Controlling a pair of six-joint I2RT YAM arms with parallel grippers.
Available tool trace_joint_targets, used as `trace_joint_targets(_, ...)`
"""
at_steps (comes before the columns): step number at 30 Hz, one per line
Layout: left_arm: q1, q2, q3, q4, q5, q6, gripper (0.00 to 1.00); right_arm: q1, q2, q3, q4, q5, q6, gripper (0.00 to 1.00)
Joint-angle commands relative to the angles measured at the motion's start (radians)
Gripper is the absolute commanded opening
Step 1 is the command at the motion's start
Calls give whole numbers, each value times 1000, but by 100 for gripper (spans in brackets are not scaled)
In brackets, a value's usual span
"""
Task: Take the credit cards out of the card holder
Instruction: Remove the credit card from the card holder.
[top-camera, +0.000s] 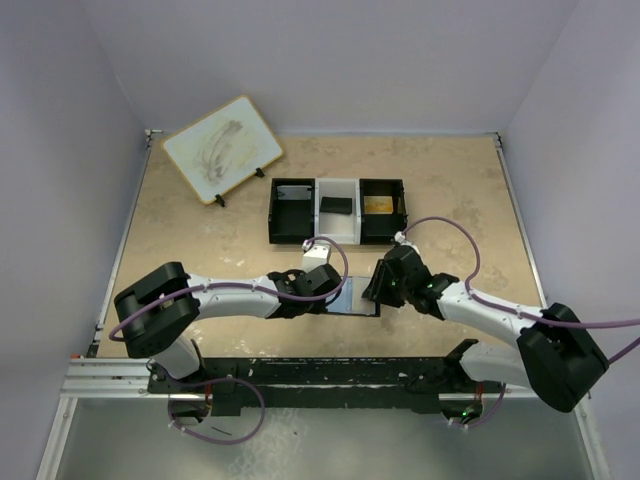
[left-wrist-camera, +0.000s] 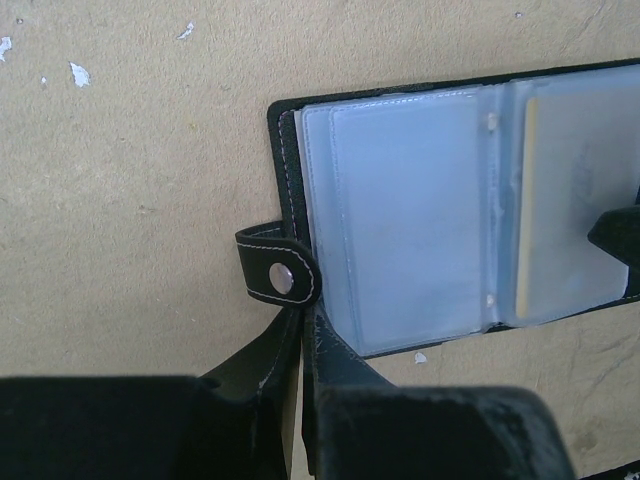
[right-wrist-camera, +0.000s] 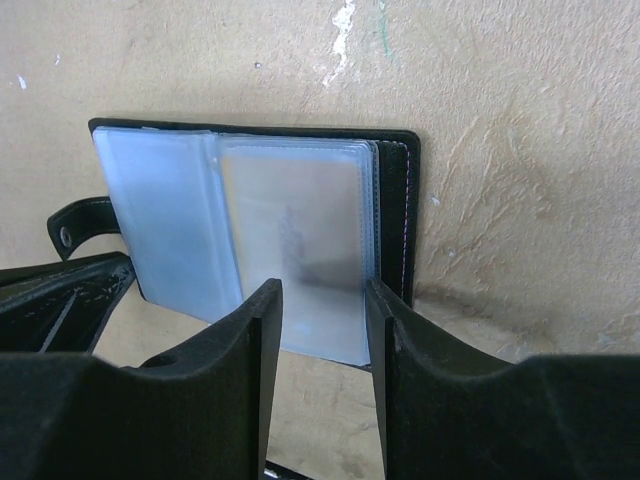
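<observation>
The card holder (left-wrist-camera: 400, 220) lay open and flat on the tabletop (left-wrist-camera: 130, 180) between the two hands, with its clear sleeves facing up. The left hand (left-wrist-camera: 300, 345) was clenched at the cover's corner just below the snap strap (left-wrist-camera: 280, 275); whether it pinched the leather could not be confirmed. The right hand (right-wrist-camera: 322, 300) was released, its fingers astride the edge of the sleeve containing a pale credit card (right-wrist-camera: 295, 225). Risk: closing there would likely trap sleeve and card together, so a pull would drag or lift the whole holder, particularly if the left hand's hold proved insecure.
</observation>
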Motion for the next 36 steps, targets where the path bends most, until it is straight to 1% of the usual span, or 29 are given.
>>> trace_joint_targets(1, -8, 7, 28, 16, -6, -9, 1, 1, 21, -8, 37, -9, -5, 41)
trace_joint_targets(4, -8, 11, 28, 16, -3, -7, 1, 1, 20, -4, 17, 14, -4, 42)
trace_joint_targets(7, -7, 17, 31, 17, -1, -5, 1, 1, 18, -6, 22, 3, -2, 43)
trace_joint_targets(11, -8, 21, 32, 22, 4, -3, 0, 2, 15, -47, 107, -136, 30, 42)
trace_joint_targets(14, -8, 26, 32, 21, 8, -3, 0, 1, -18, -63, 190, -147, 44, 41)
trace_joint_targets(18, -8, 28, 31, 23, 8, 0, 0, 1, -60, -66, 226, -215, 77, 41)
trace_joint_targets(22, -9, 31, 31, 26, 11, 0, 0, 1, -66, -45, 218, -226, 65, 41)
trace_joint_targets(25, -9, 30, 30, 26, 11, 0, 0, 1, -68, -29, 208, -206, 57, 41)
trace_joint_targets(31, -9, 28, 26, 25, 8, 0, 0, 1, -37, -5, 165, -186, 39, 41)
trace_joint_targets(36, -9, 12, 20, 21, -4, -6, 0, 1, -55, 3, 212, -187, 38, 41)
